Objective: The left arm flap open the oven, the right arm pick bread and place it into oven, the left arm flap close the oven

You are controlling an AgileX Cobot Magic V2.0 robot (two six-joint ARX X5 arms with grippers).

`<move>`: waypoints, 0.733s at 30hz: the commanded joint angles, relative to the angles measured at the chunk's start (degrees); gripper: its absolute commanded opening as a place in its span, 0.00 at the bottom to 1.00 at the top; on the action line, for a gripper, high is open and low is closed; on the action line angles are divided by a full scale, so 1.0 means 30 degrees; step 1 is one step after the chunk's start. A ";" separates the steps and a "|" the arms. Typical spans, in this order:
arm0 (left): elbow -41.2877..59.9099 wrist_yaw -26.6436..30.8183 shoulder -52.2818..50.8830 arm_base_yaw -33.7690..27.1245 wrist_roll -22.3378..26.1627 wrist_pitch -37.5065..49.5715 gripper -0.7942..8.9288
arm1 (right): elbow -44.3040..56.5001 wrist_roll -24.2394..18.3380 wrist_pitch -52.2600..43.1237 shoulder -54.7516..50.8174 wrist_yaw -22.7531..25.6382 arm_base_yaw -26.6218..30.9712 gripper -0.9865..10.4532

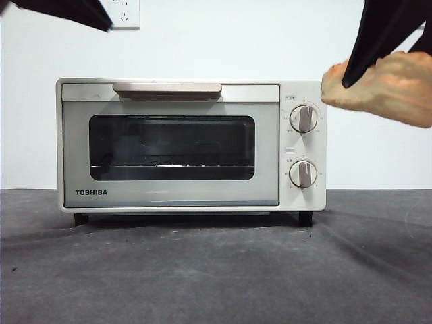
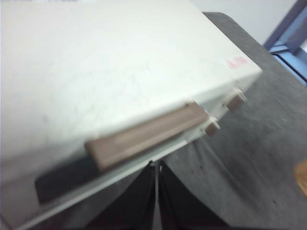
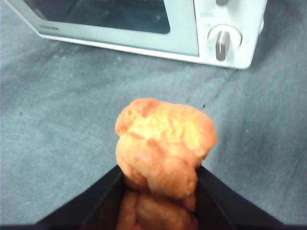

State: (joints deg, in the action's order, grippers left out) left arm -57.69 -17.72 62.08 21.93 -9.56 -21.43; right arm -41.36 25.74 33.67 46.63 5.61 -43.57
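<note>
The right gripper [image 3: 160,191] is clamping the bread [image 1: 385,84] in the air right of the oven [image 1: 191,145], whose door is closed. The left gripper [image 2: 157,167], jaws together, is hovering above the handle [image 2: 148,134]; a slipped handle contact would leave the bread blocked.

Looks like a lab test bench rather than a home kitchen — bare white wall [image 1: 223,40] with one socket [image 1: 124,13], grey felt-covered table [image 1: 202,277], a lone toaster oven [image 1: 191,144] — black robot arm [image 1: 385,27] overhead.
</note>
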 commanded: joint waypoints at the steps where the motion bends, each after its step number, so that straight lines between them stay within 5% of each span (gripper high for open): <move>1: -0.0648 0.0597 0.1122 0.0386 0.0299 0.1173 0.10 | -0.0503 -0.0313 -0.0095 -0.0007 0.0000 -0.0204 0.24; 11: -0.0663 0.2929 0.3606 0.1326 0.1137 0.3155 0.10 | -0.0605 -0.0386 -0.0066 -0.0015 0.0029 -0.0204 0.24; 22: -0.0663 0.3279 0.4903 0.1872 0.1537 0.4087 0.10 | -0.0605 -0.0386 -0.0066 -0.0015 0.0022 -0.0204 0.24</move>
State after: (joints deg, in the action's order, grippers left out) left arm -58.50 -7.84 75.75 27.16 -5.76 -10.00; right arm -42.00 25.30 33.89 46.37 5.61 -43.57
